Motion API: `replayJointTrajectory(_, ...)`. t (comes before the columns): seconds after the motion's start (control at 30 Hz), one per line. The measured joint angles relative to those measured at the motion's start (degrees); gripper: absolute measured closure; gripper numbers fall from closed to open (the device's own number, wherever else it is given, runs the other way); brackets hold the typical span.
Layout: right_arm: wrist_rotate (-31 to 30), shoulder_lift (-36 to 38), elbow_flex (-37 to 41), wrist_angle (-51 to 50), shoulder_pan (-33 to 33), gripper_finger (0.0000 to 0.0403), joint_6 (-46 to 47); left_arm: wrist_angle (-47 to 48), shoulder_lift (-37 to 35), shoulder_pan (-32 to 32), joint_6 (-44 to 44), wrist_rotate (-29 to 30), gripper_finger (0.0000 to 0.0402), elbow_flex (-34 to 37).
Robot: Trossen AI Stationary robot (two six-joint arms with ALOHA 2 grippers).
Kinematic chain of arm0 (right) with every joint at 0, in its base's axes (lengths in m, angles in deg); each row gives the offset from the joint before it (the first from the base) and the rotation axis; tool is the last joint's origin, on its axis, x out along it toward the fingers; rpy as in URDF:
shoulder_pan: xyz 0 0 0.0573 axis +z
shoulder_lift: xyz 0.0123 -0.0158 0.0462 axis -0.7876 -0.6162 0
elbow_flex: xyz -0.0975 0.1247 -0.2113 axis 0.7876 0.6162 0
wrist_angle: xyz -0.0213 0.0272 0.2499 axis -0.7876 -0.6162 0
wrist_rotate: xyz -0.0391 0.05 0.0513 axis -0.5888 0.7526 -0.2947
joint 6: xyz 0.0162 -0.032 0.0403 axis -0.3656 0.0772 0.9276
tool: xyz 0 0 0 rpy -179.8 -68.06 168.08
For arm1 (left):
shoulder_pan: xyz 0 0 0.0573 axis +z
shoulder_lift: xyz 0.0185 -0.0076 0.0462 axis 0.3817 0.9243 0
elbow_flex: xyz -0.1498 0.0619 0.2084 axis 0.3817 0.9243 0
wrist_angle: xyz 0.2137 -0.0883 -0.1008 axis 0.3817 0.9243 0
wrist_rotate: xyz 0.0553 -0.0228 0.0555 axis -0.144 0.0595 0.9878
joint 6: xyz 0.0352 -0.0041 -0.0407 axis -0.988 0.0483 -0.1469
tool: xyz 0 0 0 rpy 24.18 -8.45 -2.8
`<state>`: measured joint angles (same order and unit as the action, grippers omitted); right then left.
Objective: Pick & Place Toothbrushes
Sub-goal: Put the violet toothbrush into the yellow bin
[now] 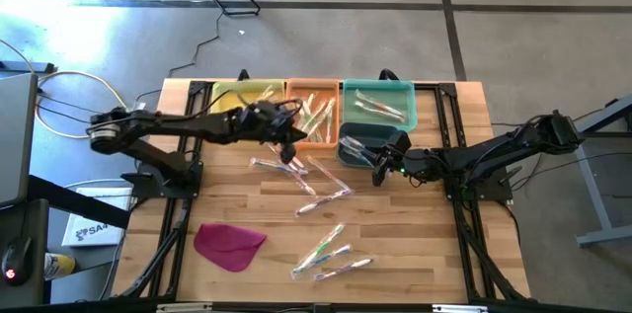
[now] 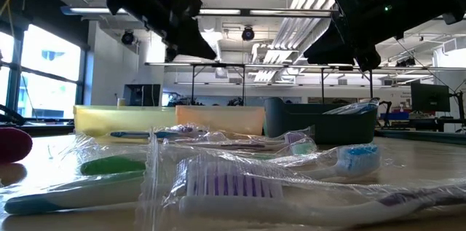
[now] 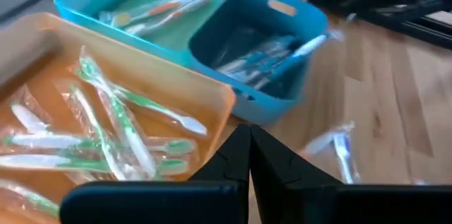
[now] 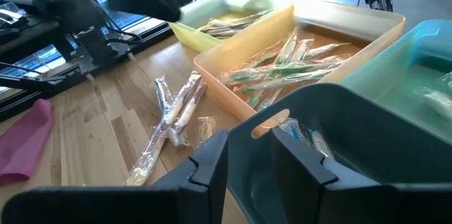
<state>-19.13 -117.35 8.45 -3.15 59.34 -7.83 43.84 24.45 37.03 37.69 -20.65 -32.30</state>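
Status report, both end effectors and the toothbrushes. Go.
Left end effector shut, empty, beside orange tray. Right end effector part open, empty, at dark blue bin. Wrapped toothbrushes loose on table. Nothing blocking.

Wrapped toothbrushes strewn on wood (others binned).

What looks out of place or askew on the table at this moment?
The dark teal bin sits out of line, in front of the row of yellow, orange and light teal trays, with one toothbrush poking over its rim. A magenta cloth lies to the left of the loose toothbrushes.
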Motion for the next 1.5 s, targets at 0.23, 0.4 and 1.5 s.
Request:
replayJointTrajectory(0.23, 0.2, 0.0, 0.0, 0.1, 0.0, 0.0306, 0.1, -2.5, -9.3, -6.1, -1.3, 0.8, 0.0401, 7.7)
replayJointTrajectory(0.4, 0.5, 0.0, 0.0, 0.1, 0.0, 0.0306, 0.1, -4.9, -14.5, -10.7, -1.3, 1.0, 0.0401, 11.2)
replayJointTrajectory(1.5, 1.7, 0.0, 0.0, 0.1, 0.0, 0.0306, 0.1, -11.0, -41.2, -18.8, -13.6, 8.8, 0.0401, 30.9)
